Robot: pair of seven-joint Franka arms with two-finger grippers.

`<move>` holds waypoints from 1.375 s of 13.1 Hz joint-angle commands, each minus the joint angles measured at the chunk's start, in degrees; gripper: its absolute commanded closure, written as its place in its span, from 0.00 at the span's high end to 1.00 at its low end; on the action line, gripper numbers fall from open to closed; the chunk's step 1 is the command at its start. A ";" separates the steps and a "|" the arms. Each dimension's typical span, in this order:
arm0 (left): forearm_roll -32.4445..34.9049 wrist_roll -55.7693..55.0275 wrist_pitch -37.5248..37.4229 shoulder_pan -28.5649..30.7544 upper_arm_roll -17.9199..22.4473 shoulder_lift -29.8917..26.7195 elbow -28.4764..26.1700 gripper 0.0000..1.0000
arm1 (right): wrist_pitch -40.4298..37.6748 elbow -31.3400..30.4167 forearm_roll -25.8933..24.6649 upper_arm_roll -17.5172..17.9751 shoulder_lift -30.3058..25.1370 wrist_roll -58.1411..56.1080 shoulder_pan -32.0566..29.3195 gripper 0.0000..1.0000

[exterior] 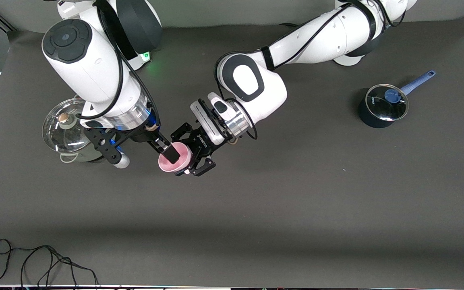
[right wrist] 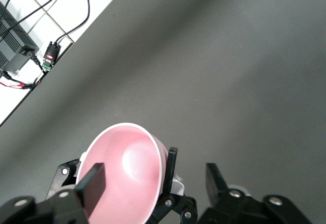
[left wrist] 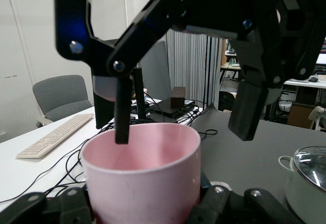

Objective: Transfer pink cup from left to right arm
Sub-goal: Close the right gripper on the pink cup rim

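The pink cup (exterior: 174, 158) is a small pale-pink tumbler held above the table, with its mouth tilted toward the right arm's end. My left gripper (exterior: 193, 150) is shut on its base end; in the left wrist view the cup (left wrist: 142, 173) fills the space between the jaws. My right gripper (exterior: 143, 156) is open and straddles the rim: one finger (right wrist: 91, 183) is inside the cup (right wrist: 127, 173) and the other finger (right wrist: 216, 183) is outside the wall. The left wrist view shows the same, with the thin finger (left wrist: 122, 112) dipping into the mouth.
A steel pot with a glass lid (exterior: 67, 129) stands under the right arm at that arm's end of the table. A dark blue saucepan with a glass lid (exterior: 382, 105) stands at the left arm's end. A black cable (exterior: 34, 257) lies at the table edge nearest the front camera.
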 commanded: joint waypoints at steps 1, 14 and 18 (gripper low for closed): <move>-0.50 -0.32 0.38 -1.39 0.54 -0.02 1.74 0.00 | -0.13 1.87 0.94 -0.20 0.89 1.17 -0.15 0.55; -0.50 -0.32 0.46 -2.18 0.63 -0.11 2.97 0.00 | -0.04 2.04 1.82 -0.37 0.89 2.40 -0.15 0.00; 1.35 -0.85 0.20 -2.53 2.04 -0.20 3.06 1.00 | -0.13 2.05 1.82 -0.37 0.89 2.40 -0.15 0.00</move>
